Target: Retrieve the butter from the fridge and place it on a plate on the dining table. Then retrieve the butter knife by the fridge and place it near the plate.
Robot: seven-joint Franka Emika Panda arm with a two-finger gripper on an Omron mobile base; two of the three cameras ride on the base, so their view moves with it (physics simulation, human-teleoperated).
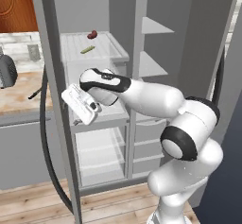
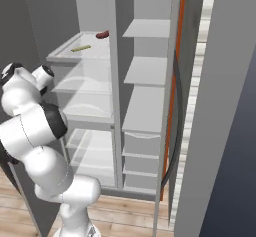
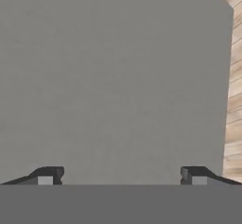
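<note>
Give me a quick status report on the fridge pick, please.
Fingers spread wide, empty, facing the grey fridge door. Butter on upper shelf, untouched. No door edge between hand and shelf.

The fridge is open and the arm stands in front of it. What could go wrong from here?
1. The open gripper faces a grey panel closely; when it swings toward the shelves, the hand might strike it.
2. The butter lies on an upper shelf, above the hand and near a dark red item; a careless reach might knock that item.
</note>
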